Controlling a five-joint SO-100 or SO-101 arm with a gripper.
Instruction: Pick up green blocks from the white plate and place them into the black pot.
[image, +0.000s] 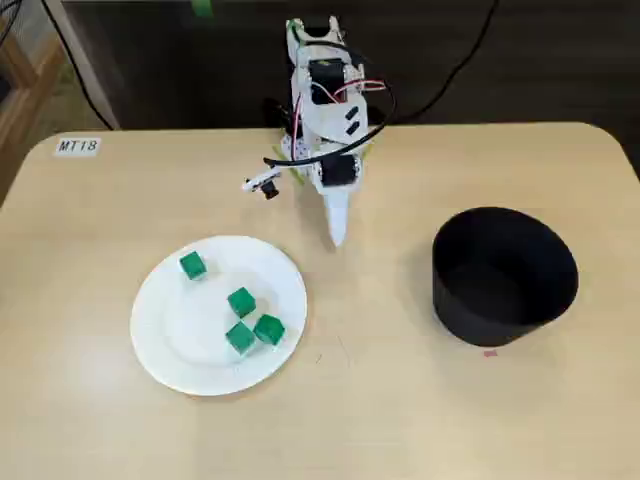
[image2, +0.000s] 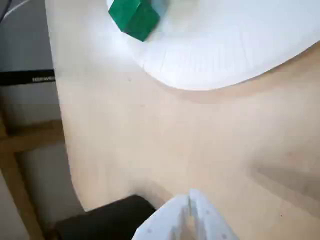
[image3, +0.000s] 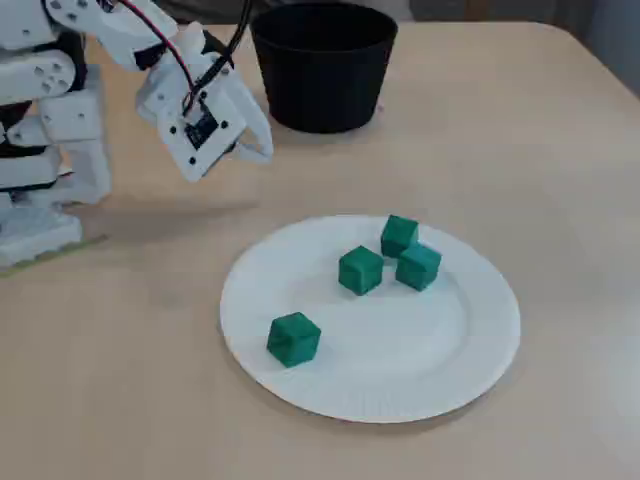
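High and low fixed views, close wrist view; common white plate (image: 180, 335)

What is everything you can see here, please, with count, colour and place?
table: one, light wood, carries everything
plate: one, white, left on the table in a fixed view
green blocks: four, green, on the plate, three clustered, one apart
pot: one, black, right on the table
label: one, white, reads MT18, far-left table corner
arm: one, white, at the table's far edge
end effector: one, white, shut and empty, over bare table between plate and pot
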